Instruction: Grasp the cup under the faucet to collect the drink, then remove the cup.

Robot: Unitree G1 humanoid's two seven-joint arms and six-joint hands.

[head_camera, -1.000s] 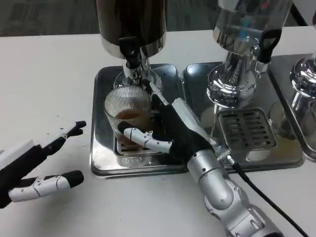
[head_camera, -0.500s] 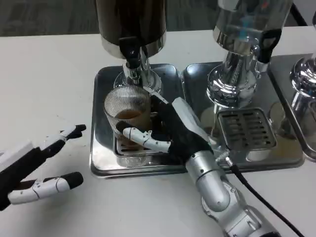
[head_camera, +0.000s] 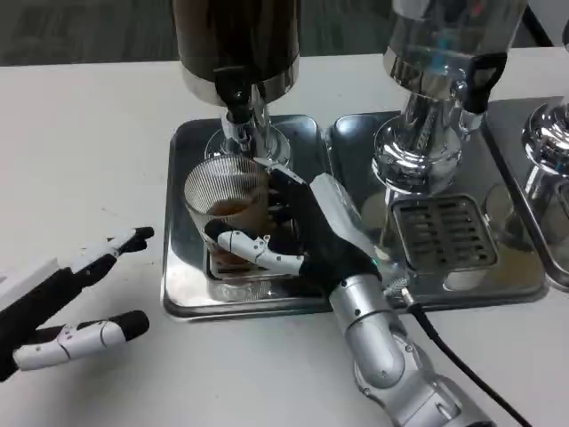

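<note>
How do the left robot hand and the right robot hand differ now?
The right robot hand is closing around the ribbed cup on the metal tray; the left robot hand holds nothing, fingers apart. The right robot hand reaches under the dark dispenser's faucet; the left robot hand is over the white table. Both have white and black fingers.

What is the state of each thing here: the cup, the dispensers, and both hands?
cup: upright under the faucet, some brown drink inside, not yet held
right hand: closing around the cup
left hand: holds nothing, fingers apart
dark dispenser: holds dark liquid
clear dispenser: holds clear liquid
</note>
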